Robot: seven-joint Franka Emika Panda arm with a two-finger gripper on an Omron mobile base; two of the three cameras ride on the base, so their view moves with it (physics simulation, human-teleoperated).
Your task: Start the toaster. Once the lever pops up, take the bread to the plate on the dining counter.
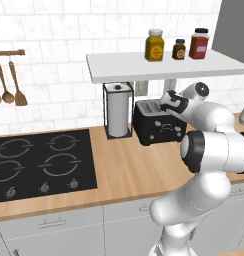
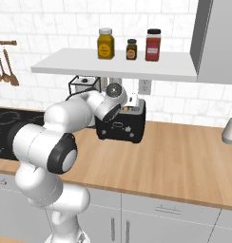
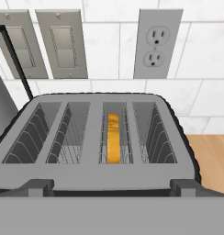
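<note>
Tool (image 3: 112, 186) spread wide, nothing held, hovering just above the toaster's (image 3: 93, 142) front edge; both fingertips (image 3: 38, 186) show at the bottom of the hand view, one on each side, clear of the slots. In the left base view the tool (image 1: 170, 101) sits over the toaster (image 1: 156, 125) top, right end; in the right base view the wrist covers much of the toaster (image 2: 122, 124).

Directly ahead of the tool and below: toaster top with wire-lined slots. Bread (image 3: 113, 137) sits down inside the slot right of centre, seen edge-on as an orange-tan strip, well below the slot rim. Other slots hold nothing visible. Lever position can't be told.

Toaster stands on the wood table (image 1: 129, 170), against the tiled wall. Just left of the tool: paper-towel holder (image 1: 118, 110), beside the toaster. Farther left: black stovetop (image 1: 41, 162) set in the table.

Beyond the toaster on the wall: outlet (image 3: 157, 43) ahead-right, two switch plates (image 3: 61, 43) ahead-left.

Above the tool: white shelf (image 1: 159, 66) with three jars (image 1: 154, 45).
</note>
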